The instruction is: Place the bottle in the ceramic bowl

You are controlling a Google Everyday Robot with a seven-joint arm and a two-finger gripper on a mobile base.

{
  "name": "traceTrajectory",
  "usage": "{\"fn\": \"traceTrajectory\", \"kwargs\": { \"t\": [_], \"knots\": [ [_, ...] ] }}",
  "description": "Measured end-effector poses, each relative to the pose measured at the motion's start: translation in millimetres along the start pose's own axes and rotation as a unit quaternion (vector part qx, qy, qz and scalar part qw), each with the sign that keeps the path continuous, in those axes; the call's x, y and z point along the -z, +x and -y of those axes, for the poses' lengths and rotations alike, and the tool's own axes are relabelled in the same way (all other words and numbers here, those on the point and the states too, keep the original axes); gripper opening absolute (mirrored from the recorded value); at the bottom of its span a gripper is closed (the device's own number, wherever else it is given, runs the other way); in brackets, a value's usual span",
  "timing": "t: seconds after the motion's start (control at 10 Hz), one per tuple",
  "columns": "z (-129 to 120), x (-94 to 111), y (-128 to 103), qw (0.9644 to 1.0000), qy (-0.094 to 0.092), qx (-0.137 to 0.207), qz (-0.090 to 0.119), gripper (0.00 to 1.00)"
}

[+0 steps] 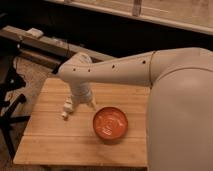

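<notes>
The small pale bottle [66,109] is on the wooden table [50,145], tilted, just left of the wrist. The orange-red ceramic bowl [110,122] sits on the table to the right of it, empty, a short gap away. My gripper [80,104] points down at the table between the bottle and the bowl, well above them. The wrist hides part of the bottle, but it is not held.
My white arm [150,70] reaches in from the right and covers the table's right side. A dark stand [10,100] is left of the table. A long dark ledge [45,42] with a small white object runs behind it.
</notes>
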Motion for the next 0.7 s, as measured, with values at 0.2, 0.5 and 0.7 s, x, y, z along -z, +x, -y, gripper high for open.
{"fn": "traceTrajectory", "kwargs": {
  "t": [0.2, 0.5, 0.7],
  "knots": [
    [-2.7, -7.0, -7.0, 0.9999, 0.008, 0.009, -0.003, 0.65],
    [-34.8, -20.7, -44.2, 0.9992, 0.016, 0.035, 0.005, 0.65],
    [-74.8, -29.3, -80.9, 0.9981, 0.019, 0.057, 0.01, 0.65]
  ]
}}
